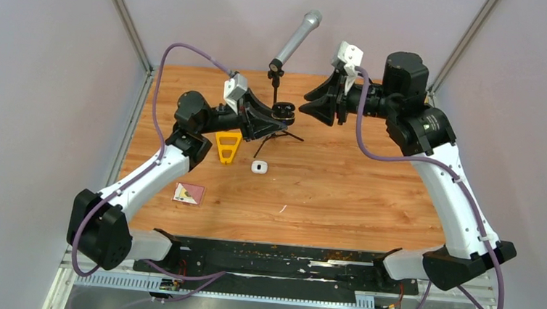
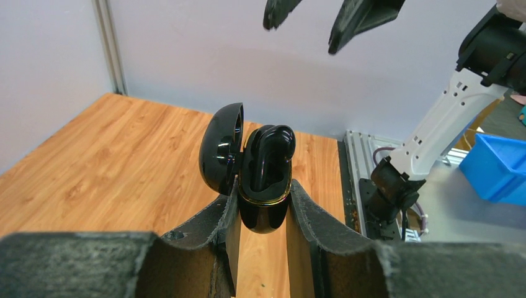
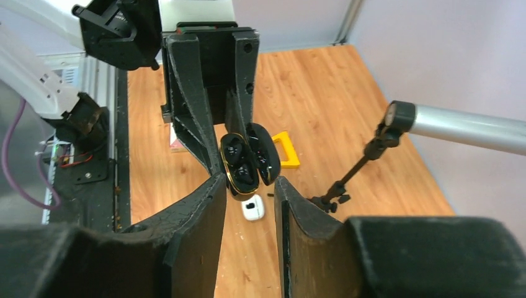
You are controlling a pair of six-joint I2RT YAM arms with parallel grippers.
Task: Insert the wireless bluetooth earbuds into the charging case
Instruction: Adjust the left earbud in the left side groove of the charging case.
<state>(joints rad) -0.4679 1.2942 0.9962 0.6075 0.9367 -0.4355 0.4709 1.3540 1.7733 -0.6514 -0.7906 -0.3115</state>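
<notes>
My left gripper point(image 1: 279, 116) point(image 2: 265, 189) is shut on a glossy black charging case point(image 2: 265, 208) with a gold rim, held up above the table with its lid point(image 2: 220, 149) open. Black earbuds point(image 2: 271, 152) point(image 3: 239, 162) sit in its wells. My right gripper point(image 1: 323, 104) point(image 3: 249, 181) is open and empty, just right of the case and facing it; in the right wrist view the case point(image 3: 263, 158) lies just beyond my fingertips. A small white case point(image 1: 258, 167) point(image 3: 252, 209) lies on the table below. No white earbuds show.
A microphone point(image 1: 297, 36) on a small black tripod point(image 1: 275, 136) stands right behind the held case. A yellow plastic piece point(image 1: 227, 146) lies left of the white case. A small card point(image 1: 189, 193) lies at the near left. The wooden table point(image 1: 369, 197) has side walls.
</notes>
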